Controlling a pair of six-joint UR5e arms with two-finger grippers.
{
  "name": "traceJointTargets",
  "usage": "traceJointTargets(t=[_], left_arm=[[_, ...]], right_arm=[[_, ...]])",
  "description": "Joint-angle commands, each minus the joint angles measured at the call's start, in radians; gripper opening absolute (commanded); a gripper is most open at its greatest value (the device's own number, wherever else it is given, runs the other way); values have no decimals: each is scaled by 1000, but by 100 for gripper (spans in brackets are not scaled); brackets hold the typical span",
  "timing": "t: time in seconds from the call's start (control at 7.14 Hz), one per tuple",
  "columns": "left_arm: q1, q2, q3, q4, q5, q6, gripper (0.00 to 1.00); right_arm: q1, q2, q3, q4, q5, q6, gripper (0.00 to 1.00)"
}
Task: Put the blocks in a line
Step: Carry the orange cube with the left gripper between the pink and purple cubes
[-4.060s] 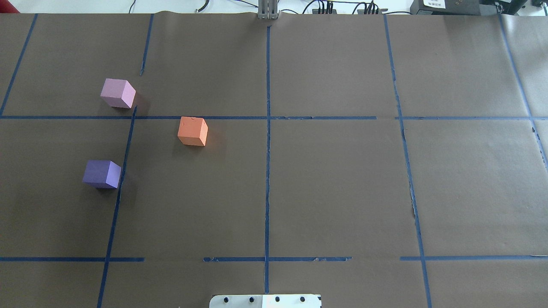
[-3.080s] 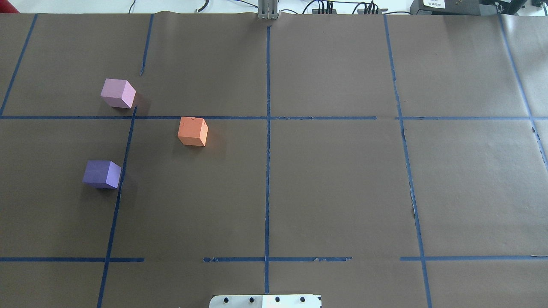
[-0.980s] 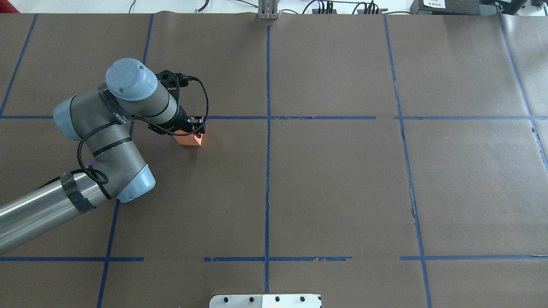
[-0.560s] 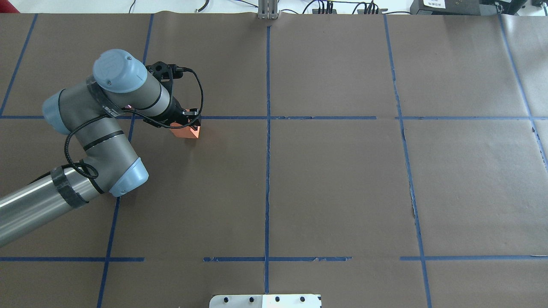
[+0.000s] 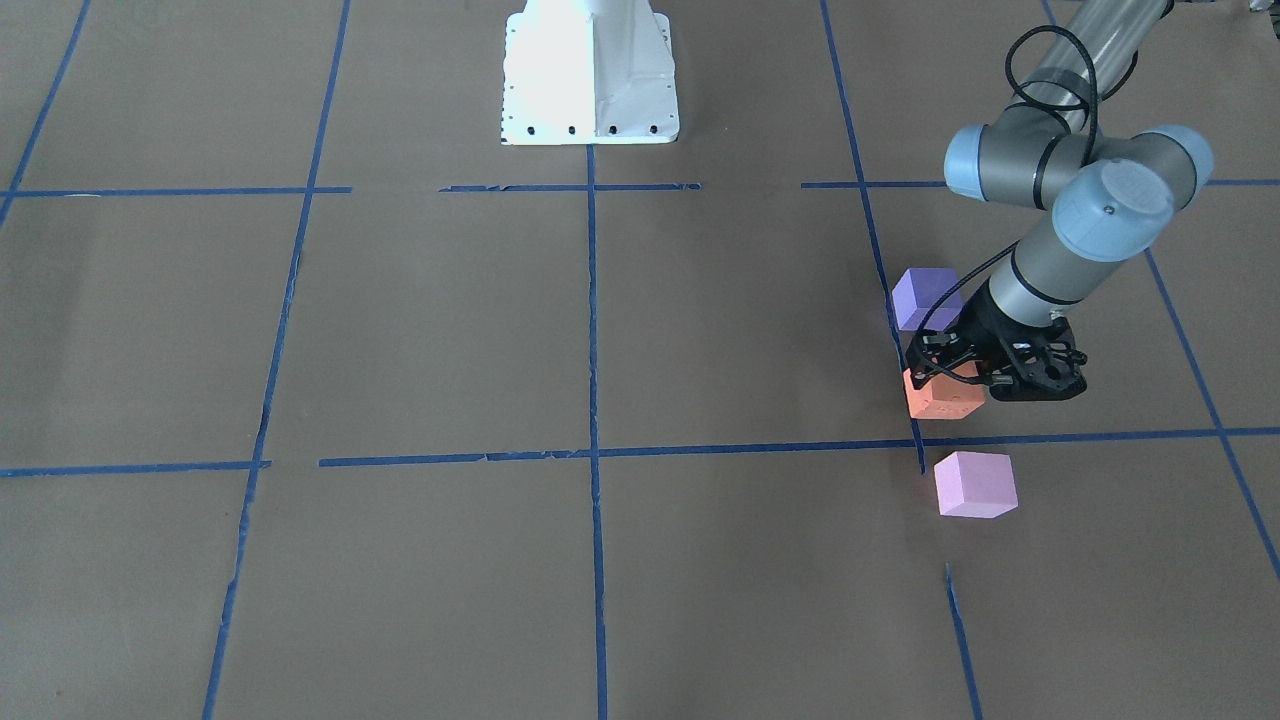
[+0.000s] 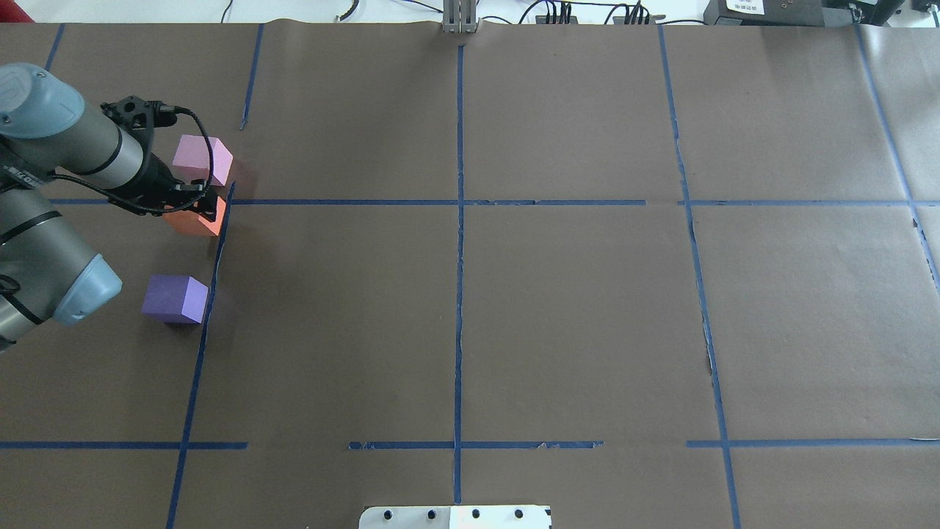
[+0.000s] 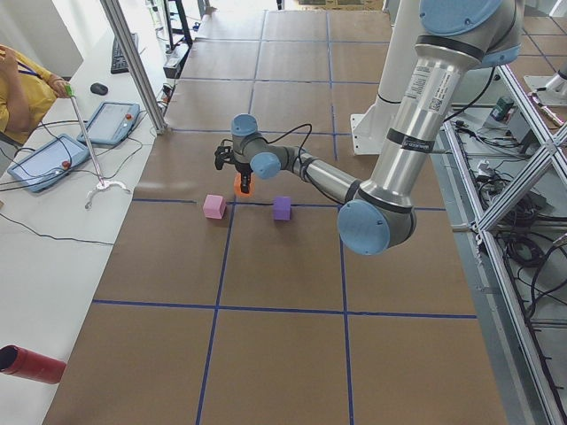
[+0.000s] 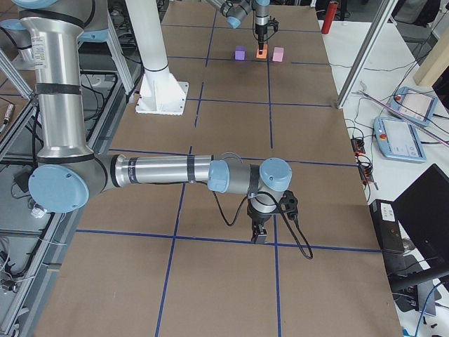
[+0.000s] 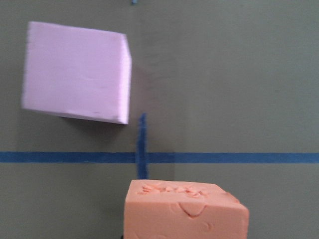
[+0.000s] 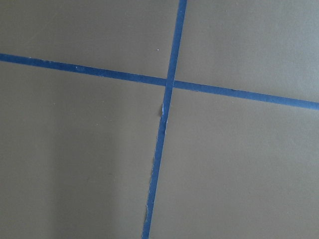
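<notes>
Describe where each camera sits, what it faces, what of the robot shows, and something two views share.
Front-facing: across the table, facing the robot; base and left arm show.
Overhead: behind the robot, looking forward and down; left arm.
Exterior left: table's end; left arm near.
Exterior right: opposite end; right arm near.
Left wrist: down onto orange block, pink block; no arm.
Right wrist: down onto crossed tape; no arm.
Shared: overhead and left wrist both show those blocks.

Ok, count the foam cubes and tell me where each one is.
3. The orange cube is held in the left gripper, between the other two. The pink-lilac cube lies beyond it, farther from the robot's base; the violet-purple cube, nearer. None appears hidden.
</notes>
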Motion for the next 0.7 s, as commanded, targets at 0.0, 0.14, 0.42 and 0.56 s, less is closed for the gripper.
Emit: traceJointTargets(t=[0.0, 0.14, 0.42, 0.56], left_arm=[[-4, 17, 21, 0, -5, 20, 20], [-1, 11, 25, 0, -5, 16, 23], [-1, -1, 35, -1, -5, 19, 26], [1, -4, 37, -1, -5, 23, 49]], right_arm=[[-1, 0, 0, 0, 0, 0, 100], [-1, 0, 0, 0, 0, 0, 100], [-1, 0, 0, 0, 0, 0, 100], [-1, 0, 0, 0, 0, 0, 100]])
